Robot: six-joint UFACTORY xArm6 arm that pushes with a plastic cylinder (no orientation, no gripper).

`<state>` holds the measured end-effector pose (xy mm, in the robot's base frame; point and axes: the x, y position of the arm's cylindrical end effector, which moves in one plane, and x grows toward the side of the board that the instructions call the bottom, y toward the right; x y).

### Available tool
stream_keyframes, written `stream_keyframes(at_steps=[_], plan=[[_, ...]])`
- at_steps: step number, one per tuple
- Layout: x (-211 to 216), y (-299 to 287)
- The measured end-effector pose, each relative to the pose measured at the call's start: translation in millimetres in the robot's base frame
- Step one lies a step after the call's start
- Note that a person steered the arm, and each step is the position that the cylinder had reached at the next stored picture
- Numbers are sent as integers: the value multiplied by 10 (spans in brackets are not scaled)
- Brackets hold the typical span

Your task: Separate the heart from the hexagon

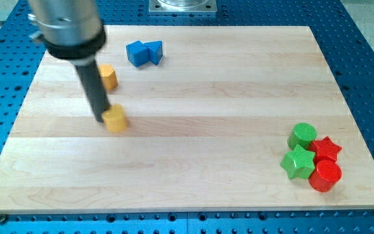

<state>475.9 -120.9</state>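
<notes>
1. Pale wood forms the board (193,130), which rests on a blue perforated table (369,78).
2. A dark rod (93,91) comes down from the view's top left, and my tip (104,119) sits at its lower end. The arm carries no gripper, so there is nothing to open or close.
3. My tip touches the view's left edge of a yellow block (115,119); whether this is the heart or the hexagon cannot be told.
4. An orange block (108,77) lies above the yellow block, toward the view's top, just beside the rod and apart from the yellow block. Its shape is partly hidden by the rod.
5. Two blue blocks (144,52) touch each other farther toward the view's top and a little right of the yellow block.
6. Well apart from the yellow block, near the board's bottom right corner, four blocks cluster together: a green cylinder (302,136), a red star (326,149), a green star (297,162) and a red cylinder (324,175).
</notes>
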Motion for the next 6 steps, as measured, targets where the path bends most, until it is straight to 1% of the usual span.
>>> stream_keyframes(at_steps=[1,2,3,4,5,6], plan=[[305,339],[305,124],[437,631],[685,1120],[735,1283],[746,1593]])
